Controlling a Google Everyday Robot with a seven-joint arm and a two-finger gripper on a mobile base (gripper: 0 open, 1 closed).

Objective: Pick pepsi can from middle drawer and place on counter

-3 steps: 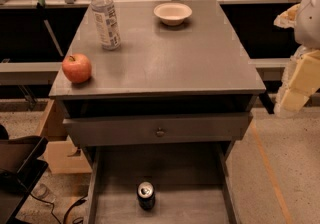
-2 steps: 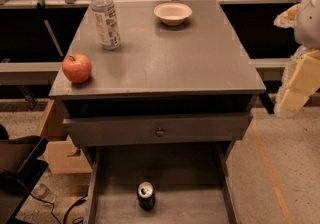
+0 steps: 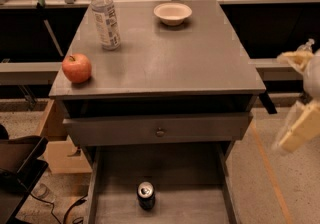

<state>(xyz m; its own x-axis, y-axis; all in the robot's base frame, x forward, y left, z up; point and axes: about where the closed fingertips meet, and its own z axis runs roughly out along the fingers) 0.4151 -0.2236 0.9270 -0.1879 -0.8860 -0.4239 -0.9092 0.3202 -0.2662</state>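
Note:
The pepsi can (image 3: 146,195) stands upright on the floor of the pulled-out middle drawer (image 3: 192,178), near its front and a little left of centre. The counter (image 3: 170,55) is the grey cabinet top above it. My gripper (image 3: 286,102) hangs in the air to the right of the cabinet, beside the counter's front right corner, well above and to the right of the can. It looks blurred. Its pale fingers (image 3: 301,127) stand apart and hold nothing.
On the counter stand a clear water bottle (image 3: 105,16) at back left, a red apple (image 3: 77,68) at front left and a white bowl (image 3: 172,13) at the back. A drawer front with a round knob (image 3: 160,131) juts out above the open drawer. Boxes (image 3: 55,143) sit on the floor to the left.
My gripper has dropped lower at the right of the cabinet. The can, bottle, apple and bowl have not moved.

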